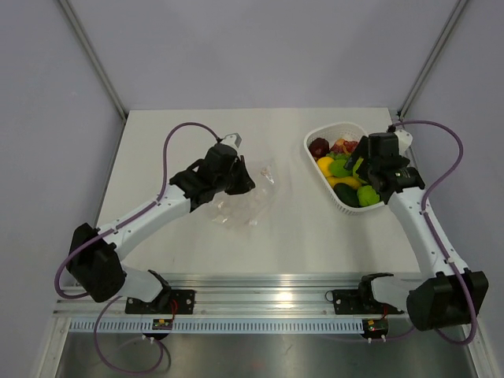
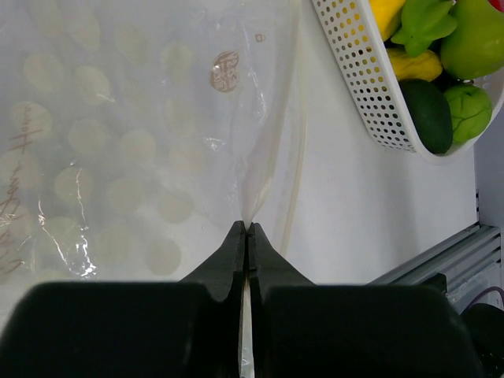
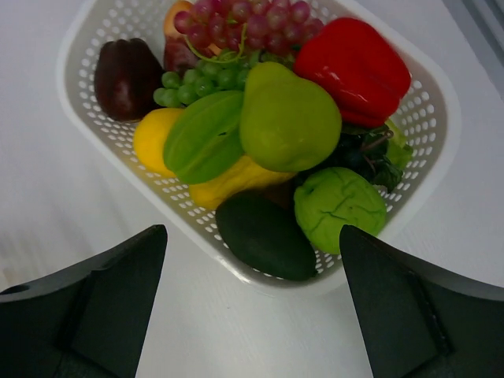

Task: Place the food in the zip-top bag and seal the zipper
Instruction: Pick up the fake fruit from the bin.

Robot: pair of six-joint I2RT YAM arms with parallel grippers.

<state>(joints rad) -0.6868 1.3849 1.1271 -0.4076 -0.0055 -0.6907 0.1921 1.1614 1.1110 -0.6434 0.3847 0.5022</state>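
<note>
Two arms reach out over the white table [image 1: 299,236], one to each side. The left gripper [image 2: 248,228] is pressed shut, its dark fingertips pinching an edge of the zip-top bag [image 2: 118,142]. The bag hangs crumpled and see-through over the table left of centre, well apart from the white basket [image 3: 441,142] on the far right. All the food [image 3: 339,201] sits heaped in that basket. A green pear [image 3: 287,118] is on top in the middle, with a red pepper [image 3: 354,67] beside it, purple grapes [image 3: 244,20] behind, and a dark green piece [image 3: 264,236] against the near rim. The right gripper [image 3: 250,244] hangs just above the basket with its fingers spread wide and nothing between them.
</note>
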